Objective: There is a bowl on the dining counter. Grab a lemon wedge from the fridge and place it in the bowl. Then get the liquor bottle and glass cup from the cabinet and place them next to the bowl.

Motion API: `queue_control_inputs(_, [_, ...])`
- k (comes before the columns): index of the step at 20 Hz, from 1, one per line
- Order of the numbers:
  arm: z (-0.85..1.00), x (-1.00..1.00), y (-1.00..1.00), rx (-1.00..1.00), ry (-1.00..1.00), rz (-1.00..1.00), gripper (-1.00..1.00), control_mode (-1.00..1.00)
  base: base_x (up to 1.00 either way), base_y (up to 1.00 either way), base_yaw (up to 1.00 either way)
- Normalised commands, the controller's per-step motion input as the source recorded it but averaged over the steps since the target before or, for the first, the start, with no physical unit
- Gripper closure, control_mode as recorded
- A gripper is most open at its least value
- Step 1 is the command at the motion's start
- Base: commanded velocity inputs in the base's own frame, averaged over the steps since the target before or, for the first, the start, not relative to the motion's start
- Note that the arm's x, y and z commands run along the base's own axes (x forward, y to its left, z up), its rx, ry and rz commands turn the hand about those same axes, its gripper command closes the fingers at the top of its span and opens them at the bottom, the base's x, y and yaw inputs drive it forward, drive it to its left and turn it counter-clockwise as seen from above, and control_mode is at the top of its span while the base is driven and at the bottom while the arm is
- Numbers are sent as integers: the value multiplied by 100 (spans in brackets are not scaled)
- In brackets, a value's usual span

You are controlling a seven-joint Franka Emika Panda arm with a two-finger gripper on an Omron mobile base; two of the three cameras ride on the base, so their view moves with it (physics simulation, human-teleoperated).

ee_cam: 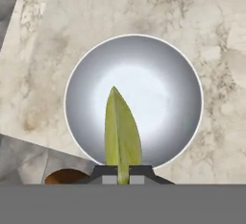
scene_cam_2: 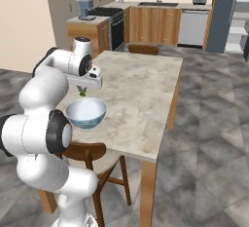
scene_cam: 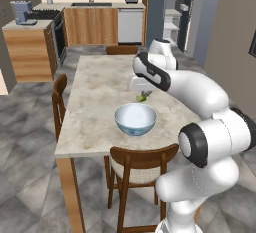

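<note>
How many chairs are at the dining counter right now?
3. One chair at the near end by the bowl, one along the left side, one at the far end. There are no others on the right side.

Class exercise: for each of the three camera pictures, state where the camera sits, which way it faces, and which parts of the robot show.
Left base view: behind the arm, on its left, facing forward and down over the dining counter; the arm rises at lower right.
Right base view: behind on its right; the arm rises at lower left.
Hand view: on the hand, looking down at the bowl; dark fingers pinch the lemon wedge.
All three share the bowl and wedge.
</note>
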Motion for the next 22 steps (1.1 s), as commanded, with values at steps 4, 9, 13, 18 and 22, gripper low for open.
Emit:
queue_control_inputs(4, [-41, 36, 1, -2, 3, -7, 100, -100, 0, 0, 0])
queue_control_inputs(9, [-43, 20, 2, -1, 3, -6, 100, -100, 0, 0, 0])
queue_control_inputs(13, [-42, 18, 3, -1, 3, -6, 100, -100, 0, 0, 0])
queue_control_inputs(18, [-44, 17, 6, -1, 2, -5, 100, -100, 0, 0, 0])
queue_control_inputs(22, [-46, 15, 8, -2, 3, -5, 100, -100, 0, 0, 0])
